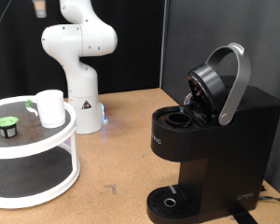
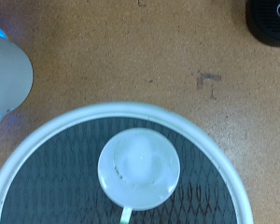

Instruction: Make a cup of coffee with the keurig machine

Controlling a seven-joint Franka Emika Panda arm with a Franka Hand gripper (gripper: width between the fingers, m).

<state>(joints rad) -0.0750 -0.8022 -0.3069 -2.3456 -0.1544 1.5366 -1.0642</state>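
cup [image 1: 51, 107]: 1 | keurig machine [image 1: 210, 140]: 1 | pod [image 1: 7, 124]: 1 | round two-tier stand [image 1: 37, 173]: 1

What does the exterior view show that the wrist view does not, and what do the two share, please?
Only the exterior view shows the keurig machine's open lid and a green-topped pod on the tiered white tray. Only the wrist view looks straight down into the cup, showing its inside. Both show the cup on the tray, the machine's drip tray and the wooden table. The hand appears only at the top edge of the exterior view.
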